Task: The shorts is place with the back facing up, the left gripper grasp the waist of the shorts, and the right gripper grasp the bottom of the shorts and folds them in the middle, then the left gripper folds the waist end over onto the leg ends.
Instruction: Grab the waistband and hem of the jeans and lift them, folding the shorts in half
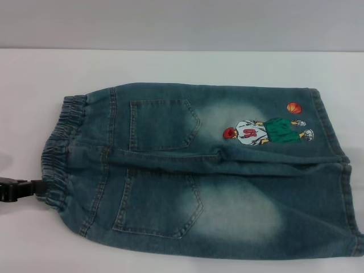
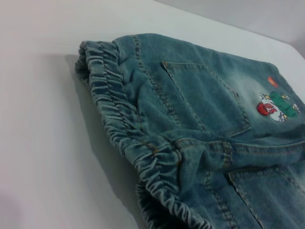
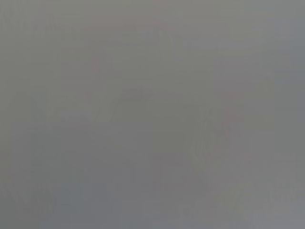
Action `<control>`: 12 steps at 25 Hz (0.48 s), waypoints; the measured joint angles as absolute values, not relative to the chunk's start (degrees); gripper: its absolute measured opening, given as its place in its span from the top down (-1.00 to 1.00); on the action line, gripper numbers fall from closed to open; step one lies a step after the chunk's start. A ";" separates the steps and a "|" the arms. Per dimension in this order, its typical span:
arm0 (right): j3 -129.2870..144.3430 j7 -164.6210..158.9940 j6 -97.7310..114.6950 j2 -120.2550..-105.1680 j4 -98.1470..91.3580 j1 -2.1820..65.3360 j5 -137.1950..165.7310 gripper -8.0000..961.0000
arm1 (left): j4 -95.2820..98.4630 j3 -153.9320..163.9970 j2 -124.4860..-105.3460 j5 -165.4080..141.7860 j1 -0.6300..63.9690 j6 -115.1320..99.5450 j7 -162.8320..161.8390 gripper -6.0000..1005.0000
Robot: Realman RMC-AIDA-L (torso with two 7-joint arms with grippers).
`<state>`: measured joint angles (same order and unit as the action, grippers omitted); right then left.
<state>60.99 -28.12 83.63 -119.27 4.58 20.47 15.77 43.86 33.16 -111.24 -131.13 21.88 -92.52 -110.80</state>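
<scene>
The faded blue denim shorts (image 1: 210, 170) lie flat on the white table (image 1: 34, 85), back side up, and fill the middle and the right of the head frame. The ruffled elastic waist (image 1: 60, 151) is at the left; the bottom of the shorts (image 1: 338, 170), with its straight stitched hems, is at the right edge, near the embroidered basketball player (image 1: 264, 131).

The slim black left gripper (image 1: 20, 190) comes in from the lower left edge of the frame, and its tip reaches the nearer corner of the waist. I cannot tell if its fingers are spread or closed on the cloth. The right gripper is not visible; its wrist view shows only plain grey.

I judge that the first step, the grasping, is in hand. Next, the left gripper needs a firm hold on the waistband, and the right gripper must come to the hems before the middle fold.
</scene>
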 joint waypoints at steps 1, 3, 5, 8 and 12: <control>60.99 -28.12 83.62 -119.27 4.46 20.46 15.76 -0.32 | 43.86 33.15 -111.25 -131.13 21.88 -92.52 -110.80 0.92; 60.99 -28.12 83.60 -119.27 4.20 20.48 15.74 -0.32 | 43.86 33.13 -111.31 -131.02 21.95 -92.49 -110.86 0.92; 60.99 -28.12 83.65 -119.27 4.14 20.48 15.73 -0.32 | 43.86 33.13 -111.32 -130.92 22.04 -92.49 -110.96 0.92; 60.99 -28.38 83.99 -119.27 3.64 20.48 15.73 -0.32 | 43.89 33.13 -111.47 -130.71 22.38 -92.50 -111.47 0.92; 61.00 -28.49 84.03 -119.27 2.89 20.89 15.73 -0.32 | 44.39 32.92 -112.10 -130.62 22.55 -92.33 -111.56 0.92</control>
